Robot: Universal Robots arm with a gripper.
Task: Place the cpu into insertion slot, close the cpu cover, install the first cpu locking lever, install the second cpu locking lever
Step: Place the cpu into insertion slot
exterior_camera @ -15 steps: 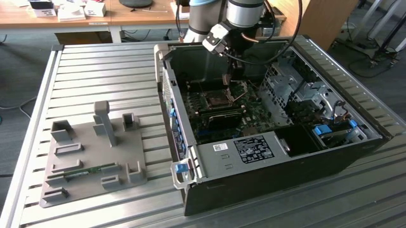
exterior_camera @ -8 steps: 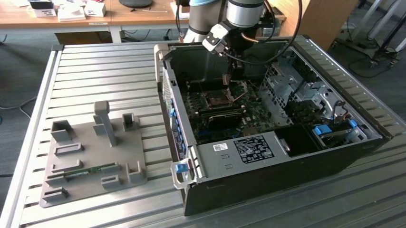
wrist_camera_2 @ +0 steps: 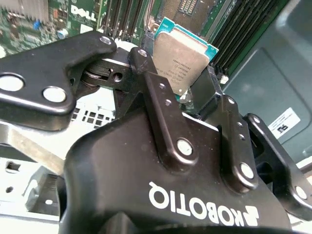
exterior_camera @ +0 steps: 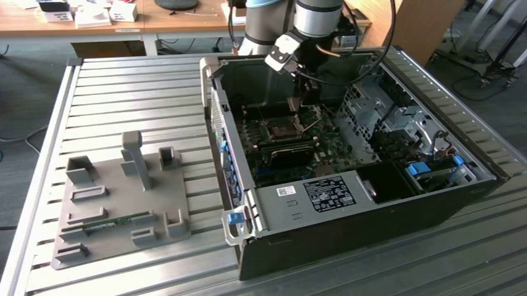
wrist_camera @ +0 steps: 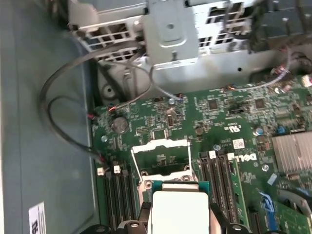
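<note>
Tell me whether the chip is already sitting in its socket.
No, the chip is clamped in the gripper, apart from the open socket.

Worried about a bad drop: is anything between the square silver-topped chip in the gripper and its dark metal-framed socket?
Nothing visible. In the first wrist view the silver-topped square cpu hangs near the dark insertion slot, whose thin silvery cpu cover frame seems raised clear of it.

A ribbed silver aluminium work table [exterior_camera: 123, 86] is set on a dark grey floor [exterior_camera: 24, 98]. Behind it, a light wooden desk [exterior_camera: 177, 23] is seen, loaded with small white boxes [exterior_camera: 91, 15].
</note>
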